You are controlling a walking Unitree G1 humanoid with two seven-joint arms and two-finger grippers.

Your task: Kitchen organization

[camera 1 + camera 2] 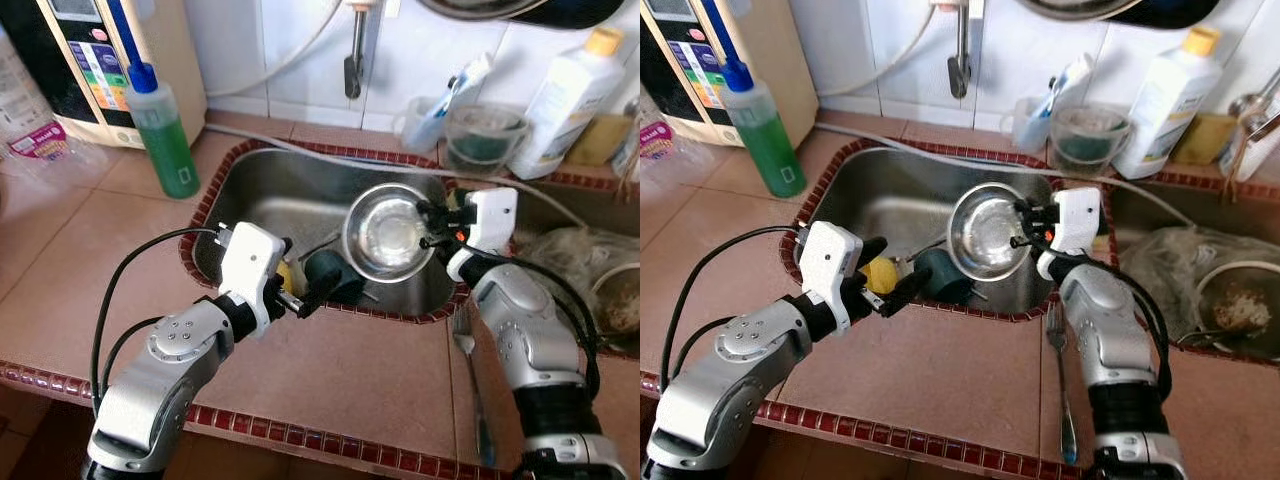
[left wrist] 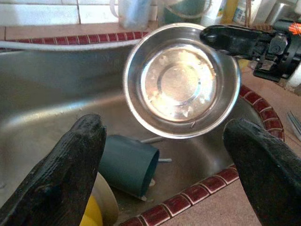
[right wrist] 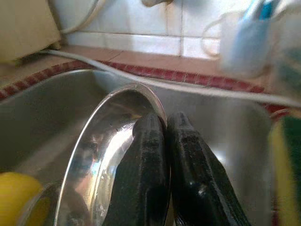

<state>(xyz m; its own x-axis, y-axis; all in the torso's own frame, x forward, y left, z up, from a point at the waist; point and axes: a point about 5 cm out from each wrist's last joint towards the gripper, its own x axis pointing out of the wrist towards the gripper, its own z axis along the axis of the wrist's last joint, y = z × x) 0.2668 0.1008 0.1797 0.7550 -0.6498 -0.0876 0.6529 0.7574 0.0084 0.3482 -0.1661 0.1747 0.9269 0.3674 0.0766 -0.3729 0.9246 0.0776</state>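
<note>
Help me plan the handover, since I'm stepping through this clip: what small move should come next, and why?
Probably bring the open left gripper up toward the steel bowl. The right gripper already pinches the bowl's rim and holds it tilted over the sink, while the left one waits below with fingers spread, the bowl framed between them, above the dark cup.

A green soap bottle (image 1: 165, 135) stands on the tiled counter (image 1: 90, 260) beside a water purifier (image 1: 95, 60).

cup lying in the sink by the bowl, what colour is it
Dark teal cup, lying on its side beside the steel bowl; clearest in the left wrist view.
</note>
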